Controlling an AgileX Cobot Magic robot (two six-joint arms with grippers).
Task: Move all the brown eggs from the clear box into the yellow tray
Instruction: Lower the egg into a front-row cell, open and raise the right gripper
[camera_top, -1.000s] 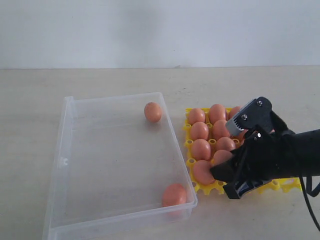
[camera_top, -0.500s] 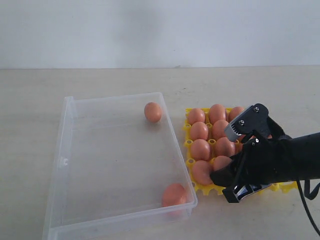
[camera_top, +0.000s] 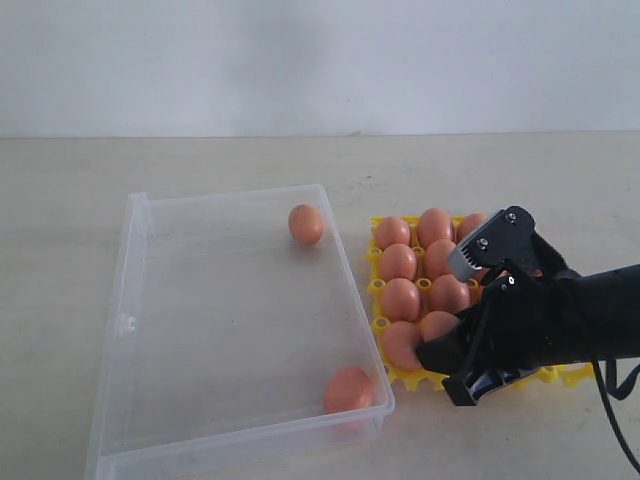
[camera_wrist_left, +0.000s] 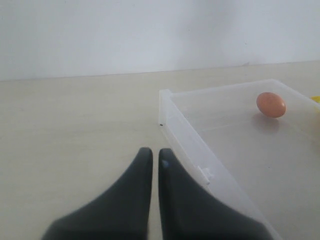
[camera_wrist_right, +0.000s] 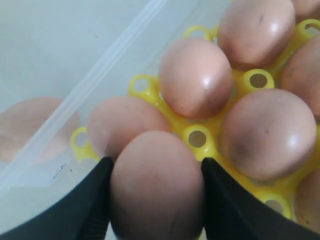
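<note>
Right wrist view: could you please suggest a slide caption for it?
Right tool gripping a brown egg at the yellow tray, beside eggs already seated in its cups.

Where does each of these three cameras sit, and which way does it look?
Exterior view: off the arms, looking down slantwise at clear box, yellow tray, right gripper and its black arm.
Left wrist view: on the left arm, outside the box, looking over its wall; shut left gripper shows.
Right wrist view: on the right arm, close above the tray; right gripper holds a brown egg.
Shared: exterior and left wrist views both see the lone egg by the box's far wall.
</note>
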